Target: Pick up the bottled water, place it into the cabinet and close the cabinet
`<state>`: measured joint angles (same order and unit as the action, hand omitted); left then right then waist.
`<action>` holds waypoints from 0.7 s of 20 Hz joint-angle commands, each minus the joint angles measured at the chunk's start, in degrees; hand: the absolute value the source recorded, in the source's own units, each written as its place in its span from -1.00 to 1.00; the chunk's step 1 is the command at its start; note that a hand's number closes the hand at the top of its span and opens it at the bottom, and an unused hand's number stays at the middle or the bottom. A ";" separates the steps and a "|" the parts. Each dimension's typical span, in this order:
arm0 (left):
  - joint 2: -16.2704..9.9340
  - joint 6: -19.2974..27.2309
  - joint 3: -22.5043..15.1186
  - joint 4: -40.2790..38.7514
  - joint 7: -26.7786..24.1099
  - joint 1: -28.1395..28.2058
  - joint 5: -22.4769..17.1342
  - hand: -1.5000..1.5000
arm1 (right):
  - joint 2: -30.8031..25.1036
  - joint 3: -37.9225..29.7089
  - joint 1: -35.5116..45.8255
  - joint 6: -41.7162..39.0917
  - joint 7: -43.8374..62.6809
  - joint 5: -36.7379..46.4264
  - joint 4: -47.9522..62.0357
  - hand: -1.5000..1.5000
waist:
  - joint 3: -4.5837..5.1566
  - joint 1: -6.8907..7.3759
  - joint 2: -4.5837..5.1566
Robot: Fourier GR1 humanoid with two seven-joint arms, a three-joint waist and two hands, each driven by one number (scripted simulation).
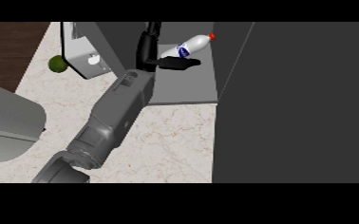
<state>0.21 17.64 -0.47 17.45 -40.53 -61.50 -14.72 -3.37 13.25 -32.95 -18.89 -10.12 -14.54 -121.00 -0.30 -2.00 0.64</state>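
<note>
The bottled water [188, 46], white with a blue label and a red cap, lies tilted inside the open grey cabinet [184, 88], cap toward the upper right. My left hand [155, 60] reaches into the cabinet at the bottle's lower left. Its fingers point straight up along the cabinet's left wall, and its thumb stretches right under the bottle. The bottle sits in the gap between them and I cannot tell whether they touch it. The cabinet's dark door [288, 104] stands open at the right. My right hand does not show.
A green round fruit [57, 63] lies on the marble counter [175, 137] at the upper left, next to a light grey panel with a white knob [89, 57]. A grey rounded object [17, 123] sits at the left edge.
</note>
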 commanded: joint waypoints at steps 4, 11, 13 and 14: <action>-1.59 -4.07 0.34 7.30 1.05 6.59 -4.19 -1.00 | 0.79 0.07 -1.65 0.47 -2.45 1.39 2.20 -1.00 | 0.27 3.76 -1.59; -2.38 -8.83 -5.52 16.65 3.36 14.19 -8.02 -1.00 | 1.10 0.95 -3.04 2.15 0.23 0.64 -1.81 -1.00 | 0.31 4.82 -1.88; -0.20 -7.66 -8.15 20.91 4.11 18.44 -9.07 -1.00 | 0.97 1.61 -3.75 2.44 0.62 1.50 -2.60 -1.00 | 0.31 5.50 -2.23; -1.48 -7.16 -7.99 23.65 5.72 18.23 -9.86 -1.00 | 0.16 0.94 -3.95 2.00 1.16 0.67 -3.31 -1.00 | 0.30 5.13 -2.01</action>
<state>0.13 10.75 -10.27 33.76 -36.07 -51.50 -22.17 -2.68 14.00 -36.01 -16.92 -9.71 -13.77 -123.04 -0.16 1.12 -0.53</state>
